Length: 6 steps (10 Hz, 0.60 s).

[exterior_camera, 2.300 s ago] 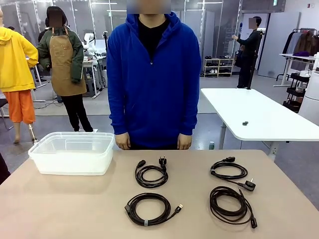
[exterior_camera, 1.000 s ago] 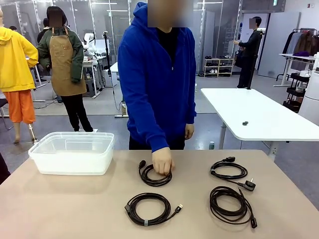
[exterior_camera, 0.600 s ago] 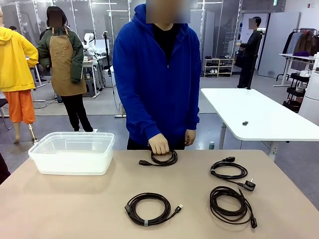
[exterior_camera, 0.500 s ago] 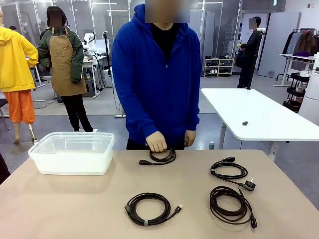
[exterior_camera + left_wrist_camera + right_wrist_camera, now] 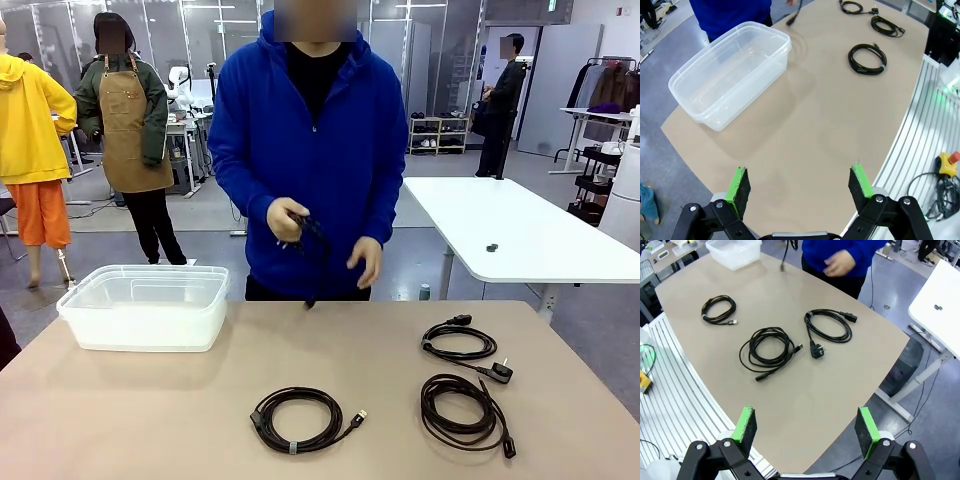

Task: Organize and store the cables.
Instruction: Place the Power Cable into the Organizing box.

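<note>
Three black coiled cables lie on the tan table [image 5: 150, 420]: one near the front middle [image 5: 297, 420], one at the right front [image 5: 462, 412], and one with a two-pin plug behind it [image 5: 460, 342]. The person's hand [image 5: 285, 218] holds another coil at chest height, and its plug end [image 5: 310, 300] dangles just above the table. From the right wrist the three lying coils [image 5: 717, 309] [image 5: 767, 347] [image 5: 827, 325] are spread out below. My left gripper [image 5: 800, 184] hangs open high over the table's left part. My right gripper [image 5: 805, 425] is open above the right edge, holding nothing.
A clear plastic tub [image 5: 145, 305] stands at the far left of the table, also seen from the left wrist [image 5: 730, 75]. A white table [image 5: 520, 235] stands behind on the right. A yellow stop button [image 5: 947, 162] with loose cords lies beside the slatted metal rail.
The person reached down, took the coil from the far middle of the table and lifted it to chest height. Both grippers stayed open.
</note>
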{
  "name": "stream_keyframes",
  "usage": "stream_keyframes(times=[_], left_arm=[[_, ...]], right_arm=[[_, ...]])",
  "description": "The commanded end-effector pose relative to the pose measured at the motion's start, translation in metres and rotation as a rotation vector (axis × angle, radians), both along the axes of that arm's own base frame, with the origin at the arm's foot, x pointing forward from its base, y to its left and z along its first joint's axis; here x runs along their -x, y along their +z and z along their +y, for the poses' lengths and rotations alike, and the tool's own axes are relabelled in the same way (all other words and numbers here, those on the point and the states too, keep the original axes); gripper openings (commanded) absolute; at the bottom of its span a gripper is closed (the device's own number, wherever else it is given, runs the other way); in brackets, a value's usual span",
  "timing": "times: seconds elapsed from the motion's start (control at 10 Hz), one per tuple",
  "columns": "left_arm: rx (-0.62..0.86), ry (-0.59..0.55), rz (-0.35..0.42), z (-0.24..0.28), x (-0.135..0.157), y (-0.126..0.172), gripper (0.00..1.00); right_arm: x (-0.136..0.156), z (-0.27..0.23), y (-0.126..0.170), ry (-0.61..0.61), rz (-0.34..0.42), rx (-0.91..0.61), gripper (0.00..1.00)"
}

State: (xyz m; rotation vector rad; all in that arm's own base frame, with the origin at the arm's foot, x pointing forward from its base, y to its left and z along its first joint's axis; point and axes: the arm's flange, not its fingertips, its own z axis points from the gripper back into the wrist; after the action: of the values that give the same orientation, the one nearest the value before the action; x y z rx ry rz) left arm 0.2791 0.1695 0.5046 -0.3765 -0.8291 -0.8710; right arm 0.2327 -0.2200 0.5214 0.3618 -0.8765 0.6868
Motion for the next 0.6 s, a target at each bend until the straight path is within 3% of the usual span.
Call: stream_keyframes(times=[0.0, 0.5], left_arm=[[0.010, -0.020, -0.011, 0.0010, 0.0004, -0.0010, 1.00], [0.010, -0.020, -0.011, 0.0010, 0.0004, -0.0010, 1.00]], right_arm=[[0.0006, -0.0013, 0.0009, 0.015, -0.009, 0.007, 1.00], [0.0006, -0.0013, 0.0009, 0.015, -0.009, 0.007, 1.00]])
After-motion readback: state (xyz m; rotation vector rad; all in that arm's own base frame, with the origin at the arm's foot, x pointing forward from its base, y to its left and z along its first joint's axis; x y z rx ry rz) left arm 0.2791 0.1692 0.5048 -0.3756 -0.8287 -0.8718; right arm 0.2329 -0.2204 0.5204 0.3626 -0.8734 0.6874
